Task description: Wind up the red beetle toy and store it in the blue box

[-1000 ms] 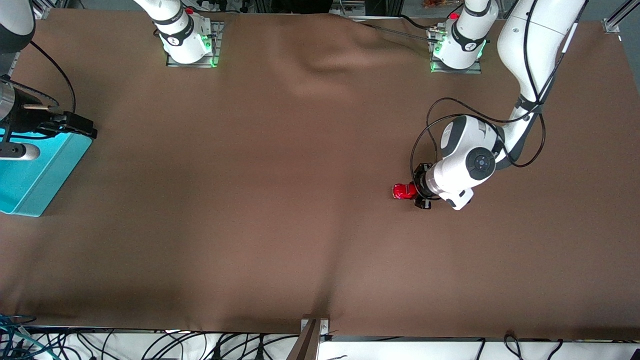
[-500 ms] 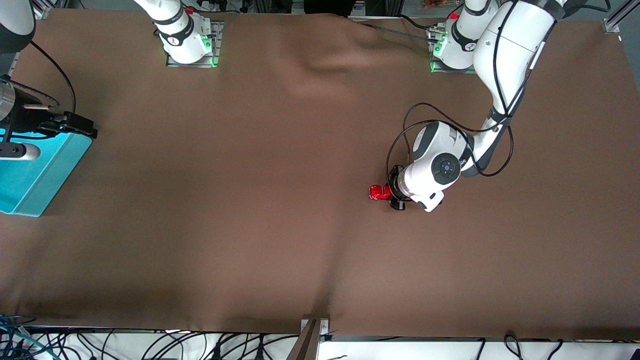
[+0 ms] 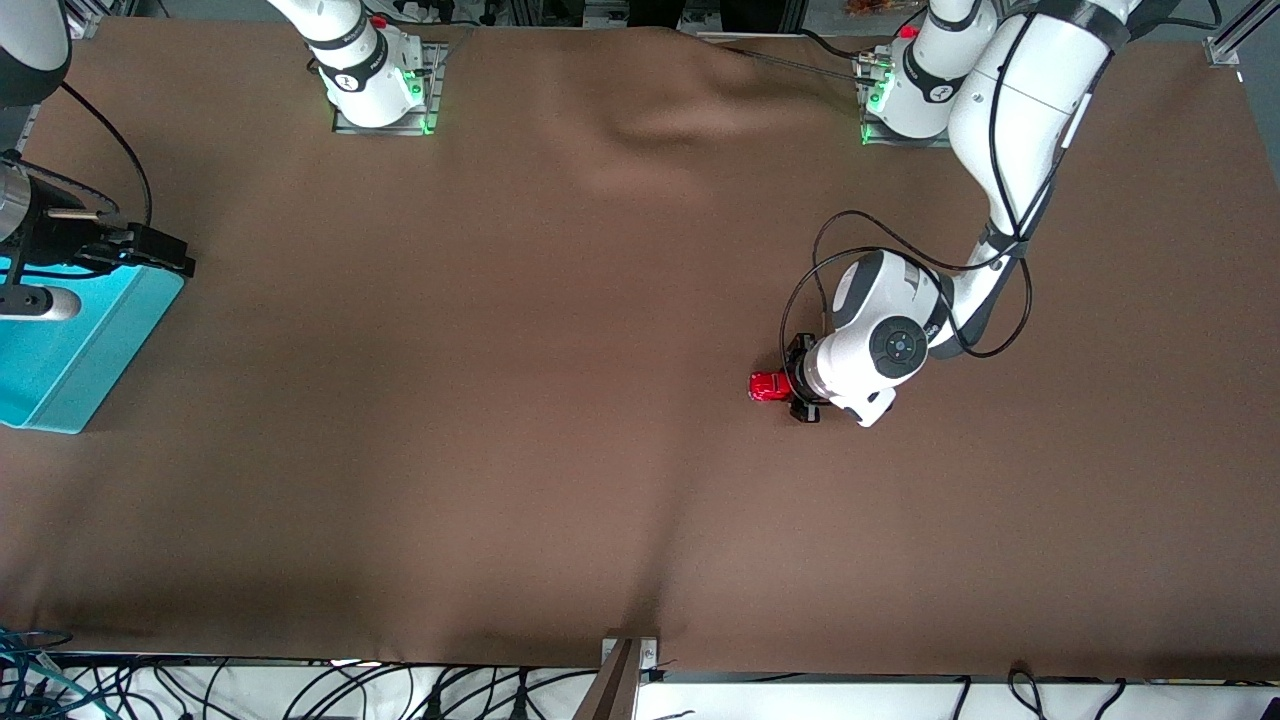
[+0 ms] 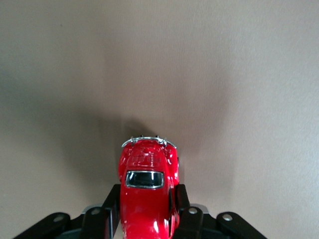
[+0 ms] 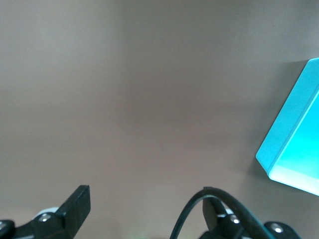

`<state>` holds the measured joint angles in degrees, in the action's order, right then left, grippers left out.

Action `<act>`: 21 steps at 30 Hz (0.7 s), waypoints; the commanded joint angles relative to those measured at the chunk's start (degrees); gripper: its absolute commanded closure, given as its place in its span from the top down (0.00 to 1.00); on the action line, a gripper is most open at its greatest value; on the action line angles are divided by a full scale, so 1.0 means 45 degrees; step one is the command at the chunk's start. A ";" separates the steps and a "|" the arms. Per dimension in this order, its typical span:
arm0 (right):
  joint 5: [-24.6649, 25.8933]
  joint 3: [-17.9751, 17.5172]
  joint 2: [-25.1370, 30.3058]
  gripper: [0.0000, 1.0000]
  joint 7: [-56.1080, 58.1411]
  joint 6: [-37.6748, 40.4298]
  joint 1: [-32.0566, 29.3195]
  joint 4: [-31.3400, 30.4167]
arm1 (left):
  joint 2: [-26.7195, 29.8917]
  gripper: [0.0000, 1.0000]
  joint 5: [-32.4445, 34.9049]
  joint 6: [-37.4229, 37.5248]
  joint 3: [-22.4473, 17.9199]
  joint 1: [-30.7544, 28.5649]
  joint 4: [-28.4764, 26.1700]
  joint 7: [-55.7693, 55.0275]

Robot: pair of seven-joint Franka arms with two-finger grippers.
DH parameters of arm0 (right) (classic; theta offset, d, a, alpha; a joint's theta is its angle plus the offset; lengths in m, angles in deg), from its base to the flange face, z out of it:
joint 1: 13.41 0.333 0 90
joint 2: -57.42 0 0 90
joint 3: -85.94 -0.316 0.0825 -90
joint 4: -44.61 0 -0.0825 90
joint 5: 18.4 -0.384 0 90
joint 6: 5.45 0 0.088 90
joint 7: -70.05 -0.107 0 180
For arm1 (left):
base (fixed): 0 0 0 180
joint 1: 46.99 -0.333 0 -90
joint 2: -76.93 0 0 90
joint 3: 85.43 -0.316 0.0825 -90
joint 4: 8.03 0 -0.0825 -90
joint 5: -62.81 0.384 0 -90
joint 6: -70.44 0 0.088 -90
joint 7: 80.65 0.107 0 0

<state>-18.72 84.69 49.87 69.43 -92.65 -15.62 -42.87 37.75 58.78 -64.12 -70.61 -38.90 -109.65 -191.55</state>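
The red beetle toy is a small glossy car held low at the brown cloth, toward the left arm's end of the table. My left gripper is shut on its sides. In the left wrist view the toy pokes out tail first between the black fingers of the left gripper. The blue box sits at the right arm's end of the table. My right gripper waits open and empty beside the box, over bare cloth.
A brown cloth covers the table, with a raised fold between the arm bases. A black cable loops off the left wrist. A metal bracket sits at the table's front edge.
My left gripper carried the toy toward the right arm's end of the table, then came a little way back. The right arm and the box have not moved.
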 commanded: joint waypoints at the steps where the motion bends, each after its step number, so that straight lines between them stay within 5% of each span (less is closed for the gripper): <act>1: -0.0221 -0.0034 -0.0081 1.00 0.0176 0.0217 -0.0057 0.0298 | -0.0396 0.00 0.0056 -0.0214 -0.0716 -0.0019 0.0024 0.0307; 21: -0.0221 -0.0053 -0.0081 1.00 0.0176 0.0217 -0.0057 0.0298 | -0.0337 0.00 0.0036 -0.0136 -0.1127 -0.0683 0.0004 0.2748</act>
<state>-18.73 84.67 49.87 69.43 -92.65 -15.61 -42.87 38.60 58.78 -62.16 -74.49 -40.23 -109.76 -184.10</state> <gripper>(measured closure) 0.000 0.524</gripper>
